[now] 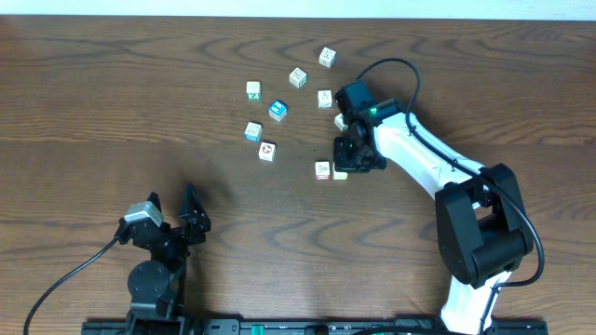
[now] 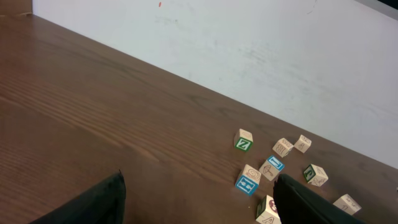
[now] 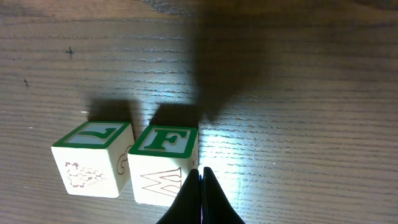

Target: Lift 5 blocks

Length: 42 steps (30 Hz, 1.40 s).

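1. Cream-white blocks [image 1: 297, 77] are lying scattered on the wooden worktop [image 1: 112, 93], mostly in a loose cluster toward the far middle. None that I can see is off the surface.
2. I am reading the right end effector [image 3: 200, 186] as pressed together and pinching nothing. Its tips are hanging low, right at the near face of the block with a green F [image 3: 165, 140].
3. A second block with a green-framed letter [image 3: 93, 140] is standing just beside the first, with only a thin gap between them.
4. The left end effector [image 1: 174, 209] is resting spread wide, well apart from the cluster and holding nothing.
5. I am judging this as the shut right gripper pushing the block with a green F up against its neighbour.
6. Next, I am expecting the right jaws to open and go to another block, farther back. They should come down around that farther block, leaving these two where they are, then close.
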{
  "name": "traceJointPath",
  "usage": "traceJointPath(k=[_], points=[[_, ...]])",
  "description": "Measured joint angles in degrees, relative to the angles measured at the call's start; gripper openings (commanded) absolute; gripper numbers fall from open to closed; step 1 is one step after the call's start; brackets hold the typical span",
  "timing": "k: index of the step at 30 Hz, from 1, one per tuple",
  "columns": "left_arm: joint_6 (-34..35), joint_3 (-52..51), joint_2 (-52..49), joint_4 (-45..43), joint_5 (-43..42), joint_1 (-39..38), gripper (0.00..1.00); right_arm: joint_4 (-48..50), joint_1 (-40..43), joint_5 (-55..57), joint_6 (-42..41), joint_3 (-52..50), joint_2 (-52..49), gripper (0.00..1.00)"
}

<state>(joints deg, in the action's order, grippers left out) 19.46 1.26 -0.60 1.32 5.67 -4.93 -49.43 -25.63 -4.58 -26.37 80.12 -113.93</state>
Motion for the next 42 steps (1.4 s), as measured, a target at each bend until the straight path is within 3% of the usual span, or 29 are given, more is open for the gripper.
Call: traceJointPath(k=[19, 24, 27, 30, 33, 37, 42], points=[[0.0, 0.0, 0.02, 0.0, 0.0, 0.0, 0.77, 0.63, -2.4, 2.08, -0.17, 0.0, 0.0, 0.04], [0.0, 0.0, 0.0, 0.0, 0.0, 0.0, 0.76, 1.2, -1.9, 6.19, 0.96, -0.04, 0.0, 0.59], [0.0, 0.0, 0.02, 0.0, -0.02, 0.0, 0.77, 4.26, -0.98, 6.95, 4.26, -0.07, 0.0, 0.81], [0.0, 0.0, 0.0, 0.0, 0.0, 0.0, 0.77, 8.37, 0.26, 6.99, 8.15, -0.11, 0.0, 0.98], [0.0, 0.0, 0.0, 0.0, -0.02, 0.0, 0.76, 12.28, 1.29, 5.44, 13.62, -0.13, 0.0, 0.99], [0.0, 0.0, 0.02, 0.0, -0.02, 0.0, 0.76, 16.83, 2.49, 3.61, 19.41, -0.13, 0.0, 0.88], [0.0, 0.0, 0.0, 0.02, 0.0, 0.0, 0.76, 20.28, 3.58, 1.51, 25.42, -0.13, 0.0, 0.86]])
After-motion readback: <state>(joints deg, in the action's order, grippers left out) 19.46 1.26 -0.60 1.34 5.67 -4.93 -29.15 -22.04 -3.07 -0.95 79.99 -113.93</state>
